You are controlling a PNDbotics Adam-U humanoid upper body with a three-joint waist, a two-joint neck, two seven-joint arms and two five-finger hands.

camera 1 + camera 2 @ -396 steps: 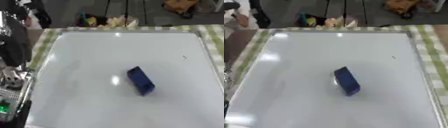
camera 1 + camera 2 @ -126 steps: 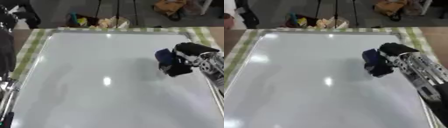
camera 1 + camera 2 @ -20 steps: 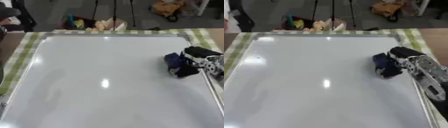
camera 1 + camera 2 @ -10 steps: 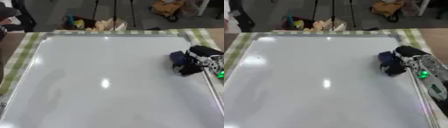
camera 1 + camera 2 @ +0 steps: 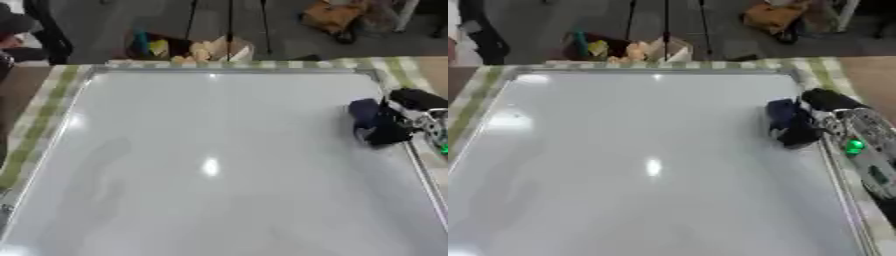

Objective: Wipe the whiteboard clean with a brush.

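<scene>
Your right hand [image 5: 820,117], fingers curled around the brush [image 5: 782,116], is sliding it further toward the whiteboard's [image 5: 210,165] right edge, finishing that side.

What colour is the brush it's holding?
Dark blue: the brush in the right hand shows best in the right eye view.

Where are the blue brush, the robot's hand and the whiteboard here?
blue brush [image 5: 781,114], right eye view, on its blue top.
right hand [image 5: 814,125], right eye view, on its dark fingers around the brush.
whiteboard [image 5: 210,200], left eye view, on its bare white surface.
</scene>
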